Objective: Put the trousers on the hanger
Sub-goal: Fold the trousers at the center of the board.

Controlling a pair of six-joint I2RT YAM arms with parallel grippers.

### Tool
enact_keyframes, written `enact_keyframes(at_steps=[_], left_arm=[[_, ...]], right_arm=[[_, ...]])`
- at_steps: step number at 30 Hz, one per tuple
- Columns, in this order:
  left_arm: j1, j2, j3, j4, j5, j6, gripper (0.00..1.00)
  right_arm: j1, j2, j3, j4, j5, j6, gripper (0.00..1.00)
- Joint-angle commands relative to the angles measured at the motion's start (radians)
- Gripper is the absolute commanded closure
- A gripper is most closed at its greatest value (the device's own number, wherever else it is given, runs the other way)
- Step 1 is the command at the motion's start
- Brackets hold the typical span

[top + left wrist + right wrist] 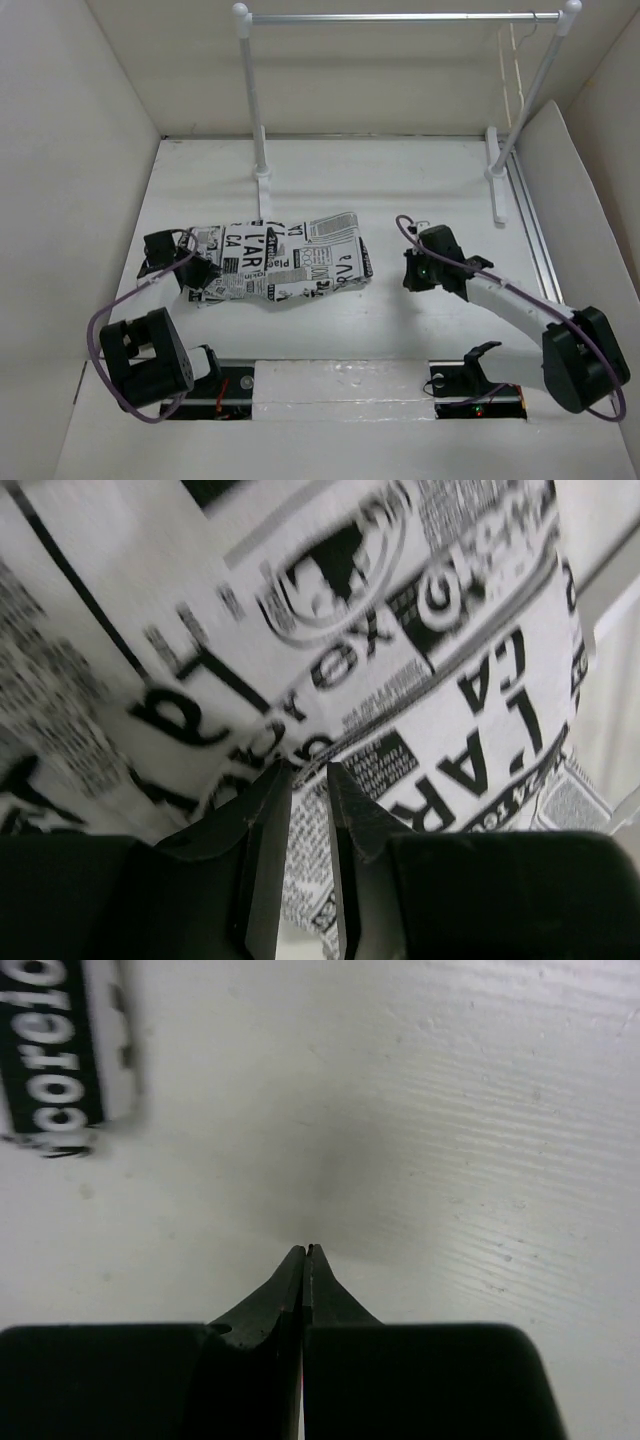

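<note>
- Trousers lie folded in a long, fairly flat band on the white worktop, left of centre, in front of the left post of the clothes rail.
- Left claw is at the trousers' left end, narrowed onto a fold of the printed cloth.
- Right claw is pressed together with nothing in it, over bare worktop just right of the trousers.
- Hanger hangs at the rail's right end, well apart from both.

The trousers were white, printed all over with black newspaper-style lettering and blocks, the hanger was pale cream, the rail silvery on white posts, the table white, and the cables purple.
</note>
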Motion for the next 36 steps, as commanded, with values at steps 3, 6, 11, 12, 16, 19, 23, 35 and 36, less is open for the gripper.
enact_keyframes(at_steps=[3,6,11,12,16,19,23,35,36], left_arm=[[-0.056,-0.134,0.100,-0.184,-0.044,0.041,0.82],[-0.065,-0.186,0.203,-0.222,-0.098,0.078,0.82],[-0.327,-0.178,0.304,-0.164,-0.289,0.115,0.82],[-0.452,-0.151,0.318,-0.164,-0.308,0.109,0.82],[-0.745,0.019,0.364,-0.083,-0.323,0.063,0.82],[-0.815,0.096,0.335,-0.066,-0.339,0.040,0.82],[-0.843,0.124,0.216,-0.061,-0.368,0.021,0.82],[-0.866,-0.071,0.141,-0.127,-0.346,0.007,0.81],[-0.866,-0.068,0.152,-0.129,-0.346,0.004,0.81]], right_arm=[[0.060,-0.109,0.188,0.087,-0.113,-0.059,1.00],[0.110,0.034,0.334,0.104,-0.233,-0.091,1.00],[0.179,0.236,0.406,0.267,-0.270,-0.056,1.00],[0.179,0.265,0.399,0.294,-0.284,-0.045,1.00],[0.085,0.395,0.278,0.385,-0.326,-0.010,1.00],[0.055,0.373,0.166,0.435,-0.325,0.011,1.00],[0.061,0.254,-0.017,0.448,-0.304,0.059,1.00],[0.080,0.295,0.427,0.227,-0.253,-0.039,1.00],[0.080,0.340,0.449,0.238,-0.258,-0.036,1.00]])
